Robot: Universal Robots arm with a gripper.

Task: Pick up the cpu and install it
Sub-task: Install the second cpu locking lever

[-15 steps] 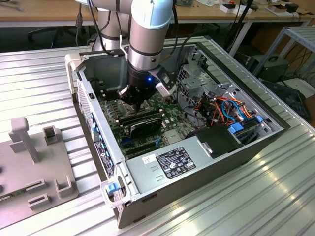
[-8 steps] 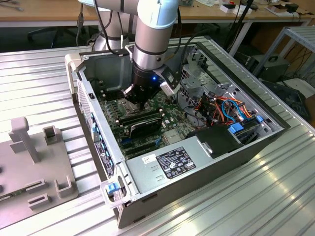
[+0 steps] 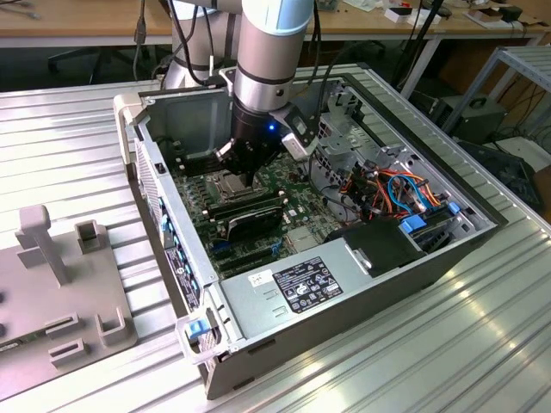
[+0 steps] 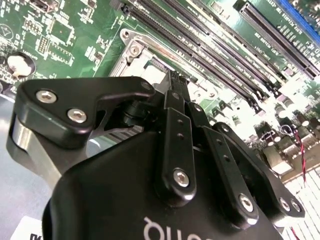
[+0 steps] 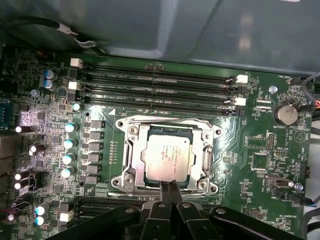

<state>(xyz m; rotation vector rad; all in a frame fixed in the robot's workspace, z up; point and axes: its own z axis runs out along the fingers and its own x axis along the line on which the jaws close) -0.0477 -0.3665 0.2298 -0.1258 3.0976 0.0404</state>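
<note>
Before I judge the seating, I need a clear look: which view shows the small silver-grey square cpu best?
The first wrist view: the cpu lies flat in the metal-framed socket, its top in plain sight, the gripper at its edge. In the exterior view that spot looks small beside the fingertips. In the second wrist view the gripper's body blocks most of the socket.

— How many chips do you count in the socket?
— One cpu (image 5: 164,159), in one socket (image 5: 167,155).
— And memory slots above it?
— You have four memory slots (image 5: 160,87), one coin battery (image 5: 285,114).
</note>
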